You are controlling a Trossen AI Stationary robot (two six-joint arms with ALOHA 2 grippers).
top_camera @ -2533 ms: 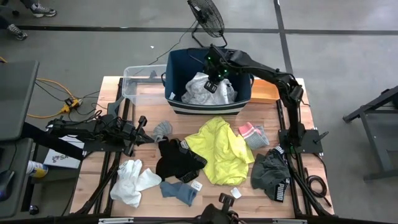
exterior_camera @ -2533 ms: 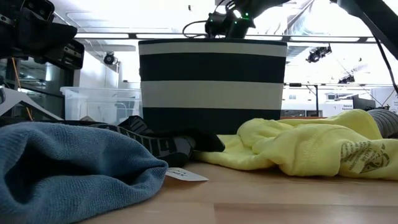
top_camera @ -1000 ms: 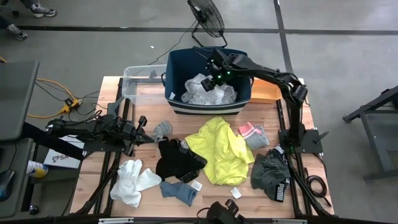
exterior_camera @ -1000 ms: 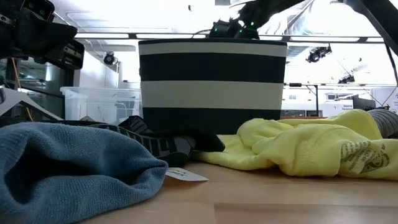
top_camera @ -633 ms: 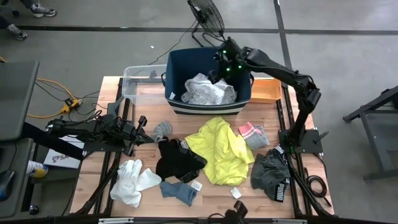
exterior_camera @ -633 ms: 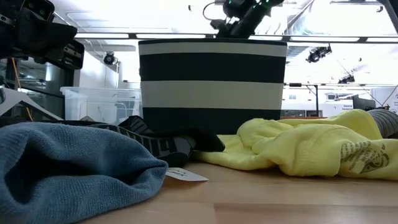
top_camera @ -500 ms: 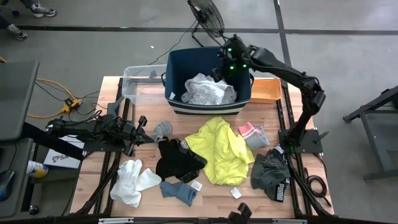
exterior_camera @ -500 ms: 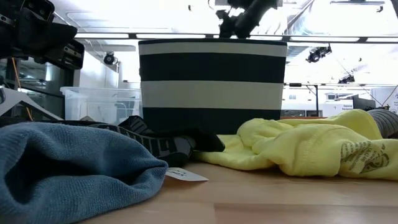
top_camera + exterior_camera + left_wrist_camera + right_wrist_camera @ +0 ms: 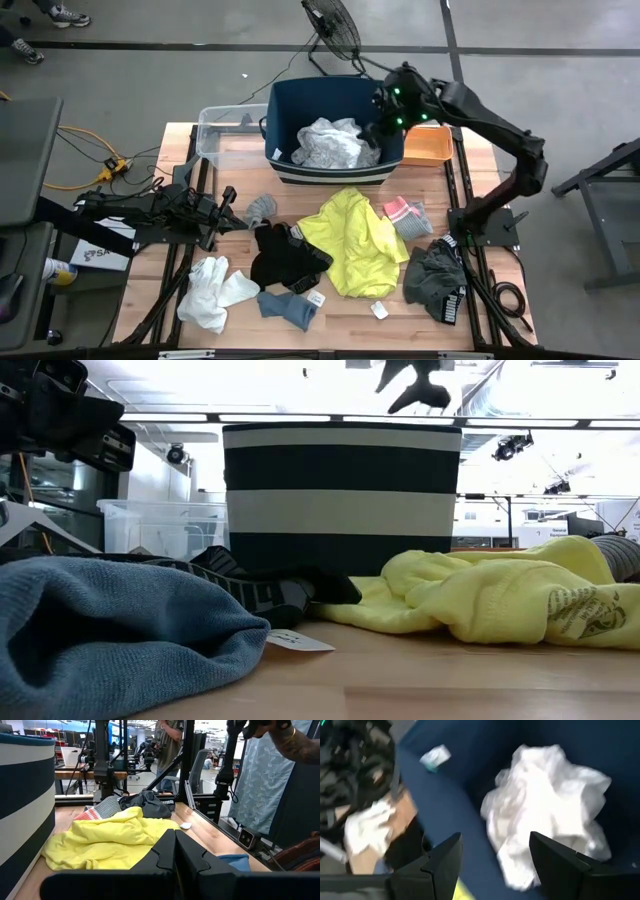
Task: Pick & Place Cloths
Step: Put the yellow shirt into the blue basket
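White lace fabric [image 9: 330, 143] lies crumpled inside the navy tub [image 9: 290, 104] at the tabletop's far edge, the only cloth visibly placed so far. The rest wait on the table [image 9: 345, 312]: a yellow shirt [image 9: 352, 238] near the middle, a black sock [image 9: 280, 257] touching its left side, a grey sock [image 9: 261, 209] just in front of the tub, a white sock [image 9: 214, 290] and a blue sock [image 9: 290, 307] toward the near left corner, a striped sock [image 9: 408, 216] just right of the shirt, and dark shorts [image 9: 438, 282] near the right edge. The right gripper [image 9: 379, 118] hangs above the tub's right rim, fingers [image 9: 559, 860] spread apart and holding nothing, the lace fabric directly below in its wrist view. The left gripper [image 9: 226, 203] waits low over the table's left side, near the grey sock, its fingers [image 9: 165, 852] pressed together and empty. A small orange tray [image 9: 433, 144] sits just right of the tub and a clear bin [image 9: 212, 135] to its left. By this showing the job is barely begun: one piece in, seven visible pieces left to collect, with the right arm likely due to swing toward the pile for the next.
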